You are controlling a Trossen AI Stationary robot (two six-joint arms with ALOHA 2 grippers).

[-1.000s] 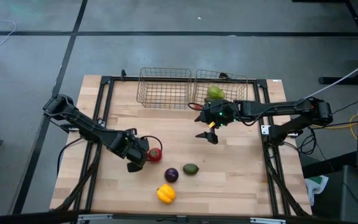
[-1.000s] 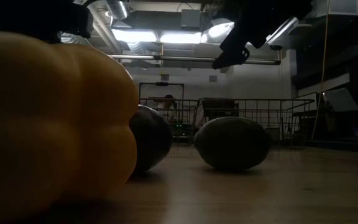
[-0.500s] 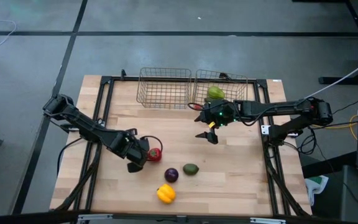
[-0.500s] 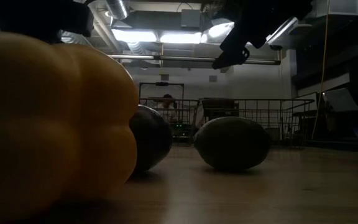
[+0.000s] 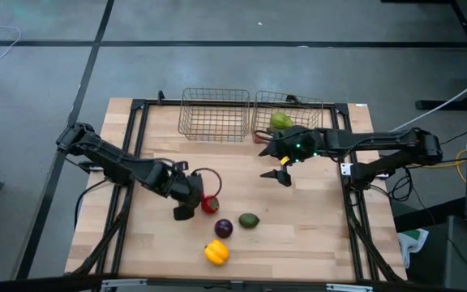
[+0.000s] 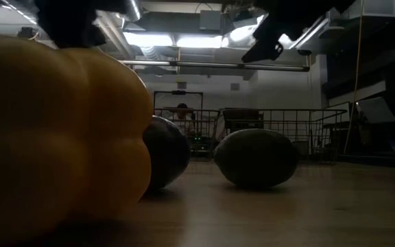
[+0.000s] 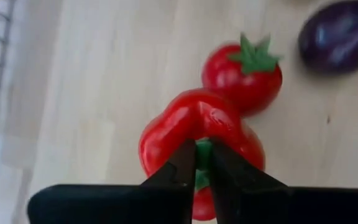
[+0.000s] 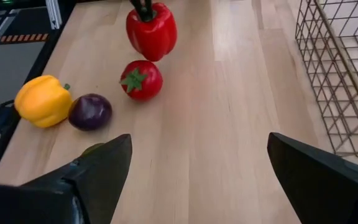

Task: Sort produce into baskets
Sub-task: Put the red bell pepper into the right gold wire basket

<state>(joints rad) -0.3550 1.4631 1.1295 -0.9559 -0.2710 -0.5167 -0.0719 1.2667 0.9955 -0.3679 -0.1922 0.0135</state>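
Note:
My left gripper (image 7: 201, 154) is shut on a red pepper (image 7: 194, 124), seen from the right wrist view as the red pepper (image 8: 151, 31). Just beyond it a red tomato (image 8: 142, 79) rests on the table. A yellow pepper (image 5: 216, 253), a purple ball (image 5: 223, 228) and a green piece (image 5: 249, 220) lie near the front edge. Two wire baskets (image 5: 215, 115) (image 5: 308, 109) stand at the back; the right one holds a green piece (image 5: 280, 122). My right gripper (image 5: 280, 174) hangs open above mid-table in front of the right basket. My left gripper pinches the red pepper's green stem (image 7: 202, 163) between its two fingertips. The fingers slant steeply down onto it from above. The pepper hangs upright below the fingers and looks lifted off the table, close beside the tomato.
A black loop of cable arches from the left gripper. Bare wood lies between the produce and the baskets. Black frame rails (image 5: 136, 154) run along the table's left and right sides.
My left gripper has risen and gone a little toward the table's right edge, taking the red pepper up with it. My right gripper has risen slightly and drifted toward the right edge, still open.

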